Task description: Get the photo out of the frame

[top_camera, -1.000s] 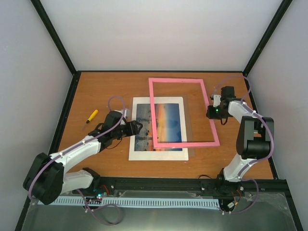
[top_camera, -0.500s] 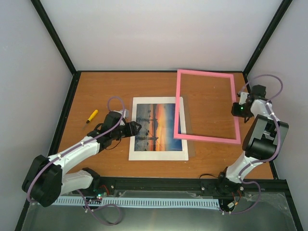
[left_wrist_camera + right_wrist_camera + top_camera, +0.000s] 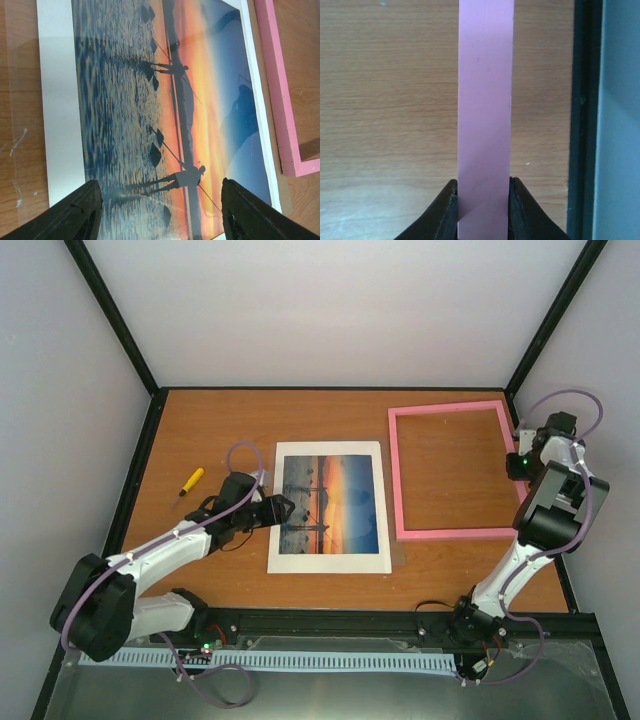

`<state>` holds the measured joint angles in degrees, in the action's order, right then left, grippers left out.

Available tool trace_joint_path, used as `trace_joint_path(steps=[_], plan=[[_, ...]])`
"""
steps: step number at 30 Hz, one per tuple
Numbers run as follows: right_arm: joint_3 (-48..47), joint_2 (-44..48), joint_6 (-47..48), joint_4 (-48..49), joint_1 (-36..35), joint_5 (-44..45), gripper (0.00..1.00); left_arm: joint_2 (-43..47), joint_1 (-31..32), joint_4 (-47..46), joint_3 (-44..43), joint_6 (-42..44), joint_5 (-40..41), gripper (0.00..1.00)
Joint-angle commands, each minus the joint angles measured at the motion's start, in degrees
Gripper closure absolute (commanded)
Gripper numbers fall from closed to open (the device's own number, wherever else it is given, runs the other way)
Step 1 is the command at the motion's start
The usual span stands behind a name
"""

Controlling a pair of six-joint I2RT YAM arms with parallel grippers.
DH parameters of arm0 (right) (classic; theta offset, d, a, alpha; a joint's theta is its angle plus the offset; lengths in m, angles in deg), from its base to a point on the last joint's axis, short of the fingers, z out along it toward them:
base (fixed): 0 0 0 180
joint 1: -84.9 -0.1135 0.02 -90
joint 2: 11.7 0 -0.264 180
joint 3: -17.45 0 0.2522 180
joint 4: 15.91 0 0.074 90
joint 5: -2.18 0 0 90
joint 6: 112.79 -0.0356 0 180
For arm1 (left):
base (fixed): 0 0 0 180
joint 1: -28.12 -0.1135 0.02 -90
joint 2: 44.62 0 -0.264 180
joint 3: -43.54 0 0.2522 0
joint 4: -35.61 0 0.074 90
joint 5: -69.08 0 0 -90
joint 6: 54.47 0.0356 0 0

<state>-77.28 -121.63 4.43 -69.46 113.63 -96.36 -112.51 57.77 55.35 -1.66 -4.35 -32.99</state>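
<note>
A brown wood-grain tabletop (image 3: 220, 420) with a black rim fills a booth of plain pale walls (image 3: 330, 310) and black corner posts. The thin pink rectangular picture frame (image 3: 450, 534) is at the table's right side, close to the rim. The right gripper (image 3: 483, 195) is clamped on its right-hand rail. Just left of it — not touching — the rectangular paper sunset print (image 3: 330, 502) lies flat mid-table inside a white paper mat (image 3: 325, 558). The left gripper (image 3: 160, 210) hovers over the print's left edge, jaws wide apart. A small yellow-handled screwdriver (image 3: 191, 481) lies at far left.
</note>
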Motion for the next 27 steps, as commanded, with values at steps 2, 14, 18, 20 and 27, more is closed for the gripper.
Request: trace_joint_path(steps=[2, 14, 18, 20, 27], plan=[[-5.51, -3.54, 2.18, -0.57, 1.44, -0.12, 0.97, -1.24, 0.32, -1.12, -0.77, 0.99, -0.95, 0.35], [-5.19, -5.02, 0.97, 0.93, 2.28, -1.11, 0.57, -1.97, 0.31, -0.01, -0.7, 1.19, 0.22, 0.32], [-1.98, -0.2, 0.54, 1.2, 2.3, -3.43, 0.51, -1.75, 0.28, 1.66, -0.94, 0.57, 2.12, 0.31], [0.46, 2.39, 0.38, 1.31, 2.29, -4.42, 0.5, -1.67, 0.28, 3.67, -1.43, -0.02, 3.86, 0.3], [11.05, 15.97, 2.3, -1.81, -2.68, -13.14, 0.48, -0.82, 0.26, 10.1, -2.11, -1.39, 6.71, 0.28]])
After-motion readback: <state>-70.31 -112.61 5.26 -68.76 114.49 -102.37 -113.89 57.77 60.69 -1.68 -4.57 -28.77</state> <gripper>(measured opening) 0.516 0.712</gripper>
